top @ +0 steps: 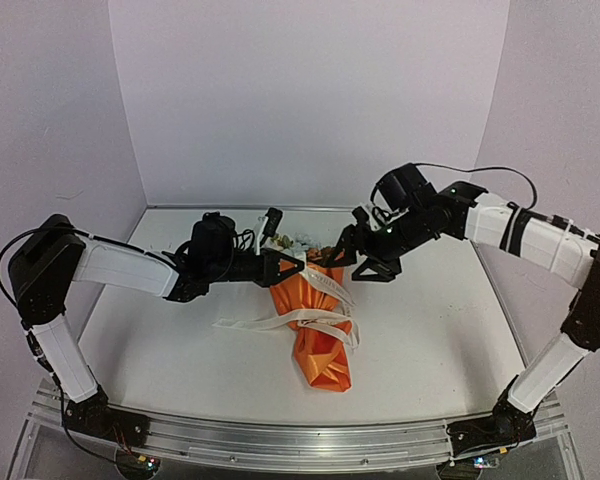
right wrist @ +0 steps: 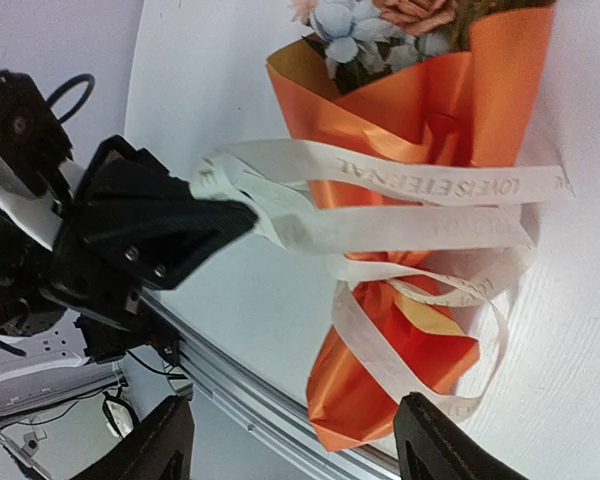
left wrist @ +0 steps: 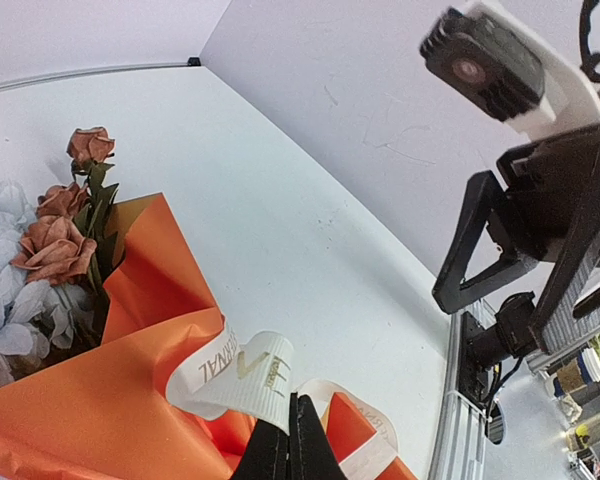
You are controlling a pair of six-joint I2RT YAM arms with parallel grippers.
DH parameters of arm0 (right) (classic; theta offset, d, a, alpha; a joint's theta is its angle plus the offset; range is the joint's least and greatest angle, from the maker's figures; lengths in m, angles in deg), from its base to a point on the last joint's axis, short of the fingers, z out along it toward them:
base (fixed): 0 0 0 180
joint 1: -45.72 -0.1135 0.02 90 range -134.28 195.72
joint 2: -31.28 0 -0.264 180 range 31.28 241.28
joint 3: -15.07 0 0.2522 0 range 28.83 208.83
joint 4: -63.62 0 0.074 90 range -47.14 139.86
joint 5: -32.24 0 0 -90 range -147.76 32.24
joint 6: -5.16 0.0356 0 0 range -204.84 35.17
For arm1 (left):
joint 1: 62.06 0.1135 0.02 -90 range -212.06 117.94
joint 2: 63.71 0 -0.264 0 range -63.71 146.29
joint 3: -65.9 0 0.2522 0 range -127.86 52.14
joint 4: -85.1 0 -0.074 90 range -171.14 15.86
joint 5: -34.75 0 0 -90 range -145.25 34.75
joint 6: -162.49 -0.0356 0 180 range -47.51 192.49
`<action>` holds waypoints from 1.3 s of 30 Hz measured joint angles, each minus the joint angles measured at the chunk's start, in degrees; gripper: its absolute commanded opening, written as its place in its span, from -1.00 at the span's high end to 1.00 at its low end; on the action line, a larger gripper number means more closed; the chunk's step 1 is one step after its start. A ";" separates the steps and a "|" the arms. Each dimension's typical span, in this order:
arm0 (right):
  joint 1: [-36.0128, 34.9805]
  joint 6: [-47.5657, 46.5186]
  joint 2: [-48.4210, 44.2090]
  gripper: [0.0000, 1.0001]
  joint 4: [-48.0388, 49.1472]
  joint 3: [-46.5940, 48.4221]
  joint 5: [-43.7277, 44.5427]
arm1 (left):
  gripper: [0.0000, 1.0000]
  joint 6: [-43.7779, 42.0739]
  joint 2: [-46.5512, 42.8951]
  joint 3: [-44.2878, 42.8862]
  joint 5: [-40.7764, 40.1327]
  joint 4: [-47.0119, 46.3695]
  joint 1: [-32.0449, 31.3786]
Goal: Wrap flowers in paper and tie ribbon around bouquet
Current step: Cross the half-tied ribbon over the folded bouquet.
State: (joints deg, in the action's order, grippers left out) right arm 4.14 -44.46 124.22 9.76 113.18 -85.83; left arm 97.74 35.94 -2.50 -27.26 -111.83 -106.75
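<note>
Nearest the arm bases, on the tabletop: narrow end of the bouquet, orange paper crumpled in, pointing toward the near edge. Just beyond, across the cone's waist: the ribbon in several slack loops, one tail trailing left over the tabletop; no tight knot to be seen. Farther up, left tool pinched shut on a fold of ribbon, right beside the paper's upper edge. Opposite, right tool spread wide, holding nothing, hovering near the wide end. Farthest: the flowers, poking out toward the back wall.

Likely trouble: with only one fold pinched, a pull sliding the loose loops off the narrow end, or dragging the light bouquet along instead of tightening; ribbon slipping from the pinch; paper springing open. In the way: both wrists crowded close above the cone, little room to pass one another.
</note>
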 measured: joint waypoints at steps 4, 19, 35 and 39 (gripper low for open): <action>-0.06 -0.87 -4.77 -0.13 -0.10 -9.50 1.79 | 1.00 1.30 -0.14 0.23 -1.22 -0.31 0.00; -1.21 6.03 -3.39 0.28 12.24 -28.05 2.93 | 1.00 2.30 -0.80 1.05 -2.72 -0.91 0.00; -1.49 9.45 -0.43 1.00 15.95 -29.62 6.36 | 1.00 1.70 -3.21 1.19 -4.75 -0.86 0.02; -1.57 7.96 -2.56 1.00 12.30 -29.46 8.72 | 1.00 1.74 -4.57 2.44 -5.80 -0.86 0.34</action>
State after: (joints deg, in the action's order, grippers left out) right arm 2.57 -36.50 121.67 22.06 83.72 -77.11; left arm 99.47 31.37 -0.07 -33.05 -112.69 -106.41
